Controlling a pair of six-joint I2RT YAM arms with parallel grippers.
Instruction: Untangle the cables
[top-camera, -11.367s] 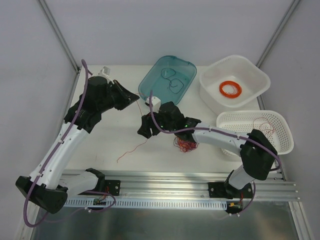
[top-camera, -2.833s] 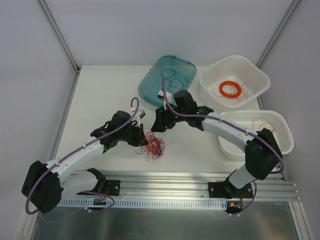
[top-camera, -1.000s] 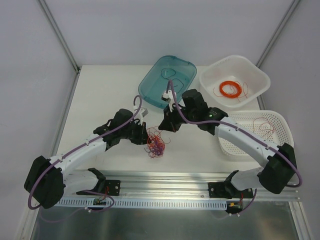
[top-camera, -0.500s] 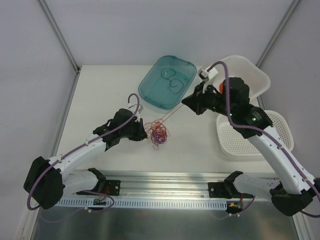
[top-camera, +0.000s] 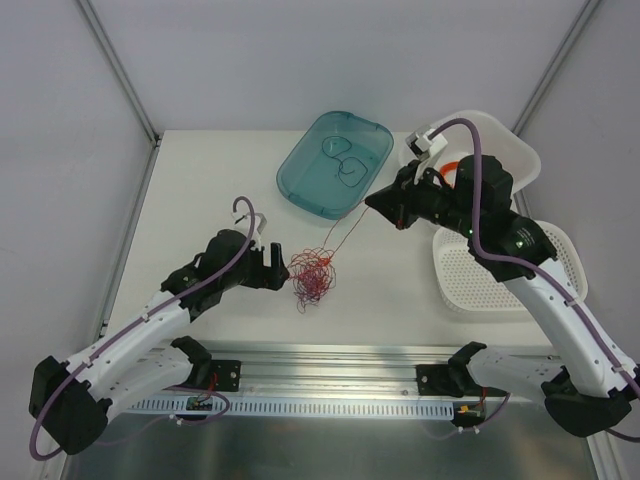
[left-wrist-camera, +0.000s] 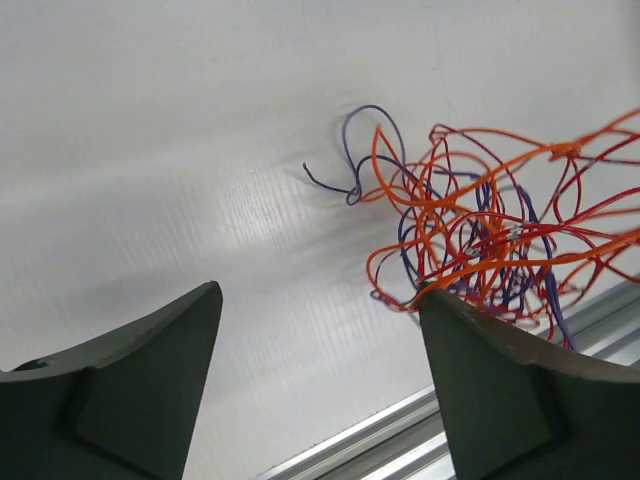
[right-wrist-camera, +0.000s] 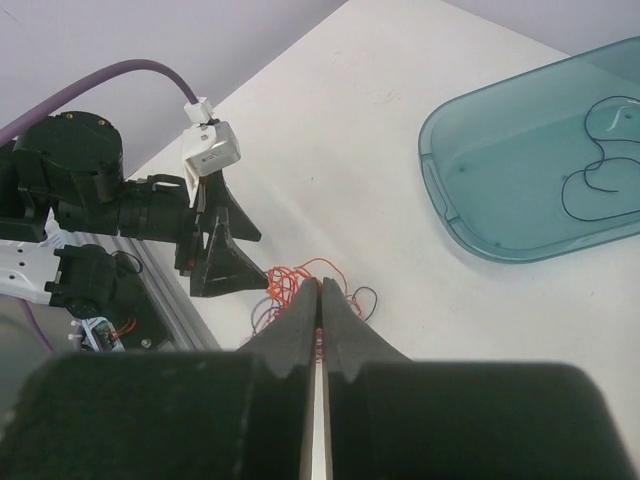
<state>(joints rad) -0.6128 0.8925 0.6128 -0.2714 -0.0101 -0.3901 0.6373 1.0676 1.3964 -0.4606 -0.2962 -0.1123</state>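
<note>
The cables (top-camera: 312, 273) are a loose wad of red, orange and dark blue wires on the white table in front of the teal tray. My left gripper (top-camera: 276, 270) is just left of the wad, open with nothing between its fingers. In the left wrist view the wad (left-wrist-camera: 490, 230) spreads past the right fingertip (left-wrist-camera: 440, 310) of that gripper (left-wrist-camera: 320, 292). My right gripper (top-camera: 374, 204) is raised behind and to the right of the wad. It is shut on two red strands (top-camera: 345, 230) that run taut down to the wad. The right wrist view shows its closed tips (right-wrist-camera: 319, 285) over the wad (right-wrist-camera: 282, 285).
A teal tray (top-camera: 300, 170) at the back holds a couple of dark wires. A white tub (top-camera: 520, 150) stands at the back right, partly behind my right arm. A white perforated basket (top-camera: 465, 275) sits near the right edge. An aluminium rail (top-camera: 330, 362) runs along the front.
My left gripper has opened, let go of the wad and backed off to the left. My right gripper has swung up and back to the right, drawing two red strands out.
</note>
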